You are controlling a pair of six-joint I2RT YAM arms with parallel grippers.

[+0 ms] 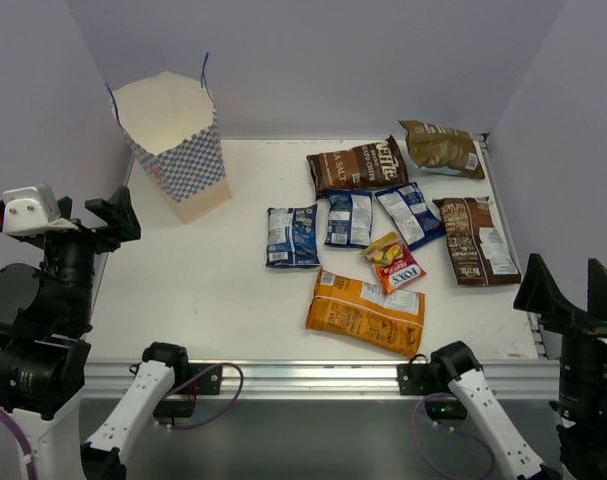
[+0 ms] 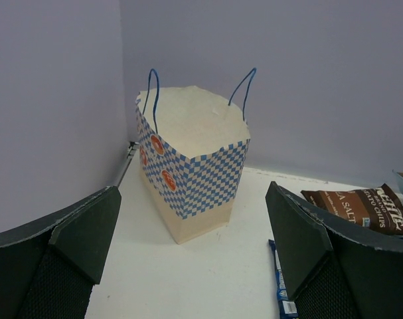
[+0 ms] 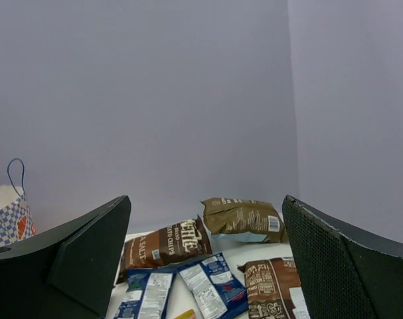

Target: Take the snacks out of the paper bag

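The left claw sits nearest in its own wrist view, its two dark fingers spread wide apart with nothing between them. The right claw is just as wide and grips nothing. Beyond the left claw, well apart from it, the paper bag stands upright at the far left corner of the bench, mouth open and cord handles up. Seen from above, its white inside shows no packet, though the very bottom is not fully in sight. Out past the right claw the snacks lie flat on the right half of the bench. There are three brown chip bags along the far and right side, three blue packets in a row just beside them, the red-yellow packet below those, and the orange bag nearest the arms. With eight packets out and none visible in the bag, the task looks finished, or nearly so. Both arms sit folded at the near corners of the bench, left and right. The left claw faces the bag and the right claw looks over the packets toward the far wall.
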